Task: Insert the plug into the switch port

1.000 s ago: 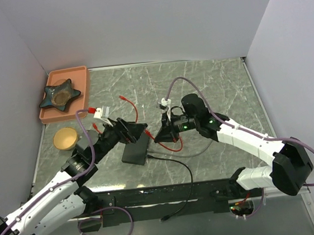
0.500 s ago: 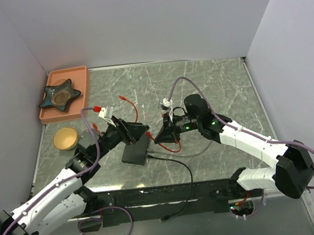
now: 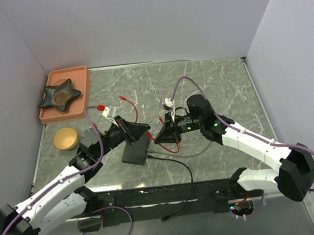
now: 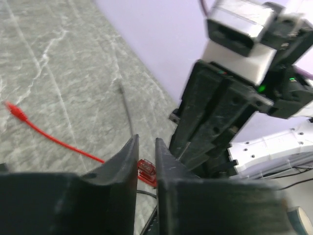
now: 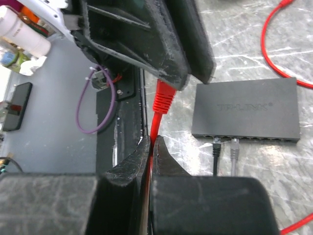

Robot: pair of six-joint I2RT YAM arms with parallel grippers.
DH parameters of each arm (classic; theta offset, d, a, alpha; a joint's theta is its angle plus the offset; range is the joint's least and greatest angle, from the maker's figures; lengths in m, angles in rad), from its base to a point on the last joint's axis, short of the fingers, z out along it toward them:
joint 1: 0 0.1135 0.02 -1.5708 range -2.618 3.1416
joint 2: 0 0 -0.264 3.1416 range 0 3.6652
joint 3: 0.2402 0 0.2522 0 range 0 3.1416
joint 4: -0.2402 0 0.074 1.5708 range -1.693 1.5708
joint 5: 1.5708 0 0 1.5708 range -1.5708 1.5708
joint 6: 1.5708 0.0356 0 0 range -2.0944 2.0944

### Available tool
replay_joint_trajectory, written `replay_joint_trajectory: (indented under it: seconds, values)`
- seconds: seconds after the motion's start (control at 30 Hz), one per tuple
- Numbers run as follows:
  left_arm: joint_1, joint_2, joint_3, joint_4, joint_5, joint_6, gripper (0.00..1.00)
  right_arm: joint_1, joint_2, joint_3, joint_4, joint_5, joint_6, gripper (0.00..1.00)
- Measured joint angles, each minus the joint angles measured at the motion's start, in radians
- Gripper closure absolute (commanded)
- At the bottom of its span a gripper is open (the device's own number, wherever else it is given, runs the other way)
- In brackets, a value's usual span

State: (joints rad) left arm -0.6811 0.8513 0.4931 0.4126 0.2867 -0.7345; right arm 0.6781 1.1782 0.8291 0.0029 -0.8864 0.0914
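The plug (image 5: 164, 98), one red connector on a red patch cable (image 5: 154, 128), hangs in the air between the two grippers, above the table just off the far right corner of the switch (image 5: 244, 110). The right gripper (image 5: 151, 155) is clenched on the cable just behind the plug, its two fingers pressed flat against the red jacket. The left gripper (image 4: 145, 161) meets it tip to tip: its two fingers stand only a narrow gap apart with the plug's head at their tips. Whether they actually clamp it I cannot tell, since the tips cover the end of the plug. A second red plug (image 4: 14, 110) lies free on the marble-patterned table (image 3: 215, 83). The single black TP-Link switch lies flat, with its switch port (image 5: 266, 138) row on the right edge. Two cables are already seated there, one black (image 5: 216, 147) and one grey (image 5: 234, 147). The left arm (image 3: 58, 189) stretches low and diagonal from the near left corner, wrist pointing right. The right arm (image 3: 249, 141) runs from the near right, forearm angled leftward to the centre. At the far left sit one orange tray (image 3: 83, 86) holding one star-shaped dish (image 3: 59, 95), and beside it one round tan disc (image 3: 65, 139).
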Motion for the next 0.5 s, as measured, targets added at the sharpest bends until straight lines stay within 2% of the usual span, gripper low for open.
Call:
replay_joint_trajectory:
  seconds: [0.07,0.1,0.13,0.17,0.27,0.33,0.5]
  values:
    - [0.000,0.002,0.000,0.025,0.014,-0.010,0.99,0.000,0.000,0.000,-0.002,0.004,0.000,0.96]
    - [-0.001,0.004,0.000,0.036,0.020,-0.014,0.99,0.000,0.000,0.000,-0.002,0.004,0.001,0.81]
    - [-0.001,0.005,0.000,0.042,0.023,-0.017,0.99,0.000,0.000,0.000,0.000,0.003,0.003,0.71]
    - [-0.001,0.007,0.000,0.048,0.027,-0.019,0.99,0.000,0.000,0.000,0.004,0.005,0.010,0.57]
    - [-0.001,0.018,0.000,0.053,0.033,-0.019,0.99,0.000,0.000,-0.005,0.029,0.003,0.036,0.41]
    - [0.000,0.026,0.000,0.055,0.040,-0.019,0.99,0.000,0.001,-0.006,0.062,-0.001,0.053,0.38]
    - [0.000,0.031,-0.001,0.057,0.057,-0.019,0.99,0.000,0.024,-0.005,0.136,-0.013,0.099,0.39]
